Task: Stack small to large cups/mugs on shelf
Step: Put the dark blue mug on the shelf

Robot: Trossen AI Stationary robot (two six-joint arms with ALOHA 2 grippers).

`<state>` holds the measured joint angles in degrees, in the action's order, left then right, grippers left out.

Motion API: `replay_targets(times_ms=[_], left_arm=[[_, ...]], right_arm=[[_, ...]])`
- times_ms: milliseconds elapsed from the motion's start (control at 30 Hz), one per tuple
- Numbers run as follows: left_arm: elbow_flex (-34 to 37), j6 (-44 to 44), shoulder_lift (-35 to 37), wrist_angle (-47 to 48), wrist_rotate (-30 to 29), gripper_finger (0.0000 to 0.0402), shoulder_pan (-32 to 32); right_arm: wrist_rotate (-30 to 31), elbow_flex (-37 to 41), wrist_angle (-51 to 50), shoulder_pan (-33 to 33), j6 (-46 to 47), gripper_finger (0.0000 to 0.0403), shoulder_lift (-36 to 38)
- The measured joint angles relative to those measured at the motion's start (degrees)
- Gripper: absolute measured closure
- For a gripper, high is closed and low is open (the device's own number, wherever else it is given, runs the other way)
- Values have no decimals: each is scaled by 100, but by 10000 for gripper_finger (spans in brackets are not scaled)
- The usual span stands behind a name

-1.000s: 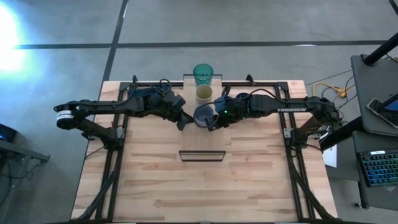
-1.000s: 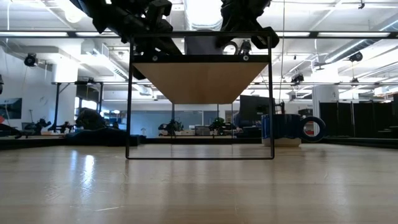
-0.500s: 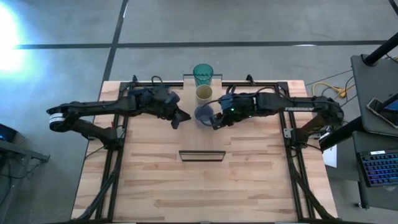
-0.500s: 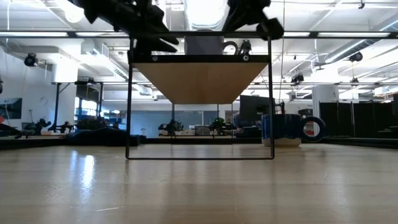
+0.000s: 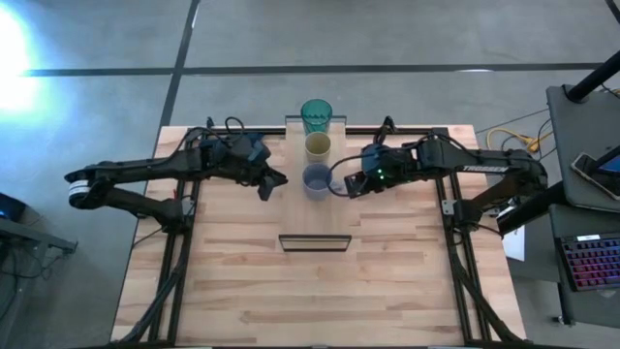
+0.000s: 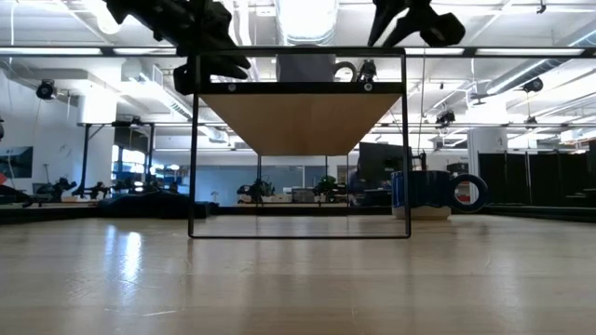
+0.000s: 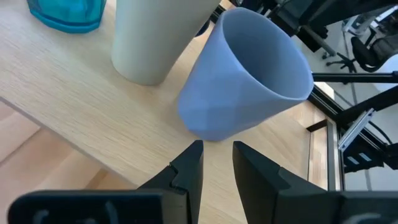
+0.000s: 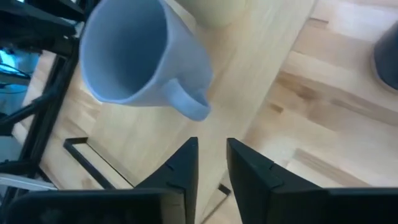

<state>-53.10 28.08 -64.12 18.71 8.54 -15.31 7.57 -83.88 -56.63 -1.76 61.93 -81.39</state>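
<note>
left pincer (image 5: 272,184): left of middle, narrow gap, holds nothing | shelf (image 5: 295,208): middle of the counter (image 5: 232,281) | teal tumbler (image 5: 316,115), cream cup (image 5: 318,146), blue-grey mug (image 5: 317,179): in a row on shelf | right pincer (image 5: 347,185): just right of mug, narrow gap, empty

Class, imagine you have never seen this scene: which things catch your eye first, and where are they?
Three vessels stand in a row on the narrow light-wood shelf: a teal translucent tumbler farthest back, a cream-yellow cup, then a pale blue-grey mug. The left gripper and right gripper flank that mug, neither touching it.
</note>
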Motion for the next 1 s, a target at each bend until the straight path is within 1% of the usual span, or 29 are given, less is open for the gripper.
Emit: replay_targets(times_ms=[100,333,400,500,633,767,833,1000], left_arm=[[2,4,-32,30,0,329,0],[9,7,-33,84,2,329,2],[9,4,-33,84,2,329,2],[9,4,-33,84,4,329,2],[13,4,-33,84,7,329,2],[19,4,-33,84,11,329,2],[25,4,-33,85,11,329,2],[74,9,-33,86,13,329,2]], right_arm=[[-1,0,-263,2,15,315,4],[-5,39,-1689,2,31,305,36],[-41,111,-1813,-6,-38,309,70],[-83,291,-1754,-194,-172,317,167],[-95,682,-1693,-771,-356,322,393],[-357,1202,-1086,-1528,-501,323,826],[-390,1458,-730,-1901,-490,323,995],[-491,2013,-594,-2703,-253,307,1075]])
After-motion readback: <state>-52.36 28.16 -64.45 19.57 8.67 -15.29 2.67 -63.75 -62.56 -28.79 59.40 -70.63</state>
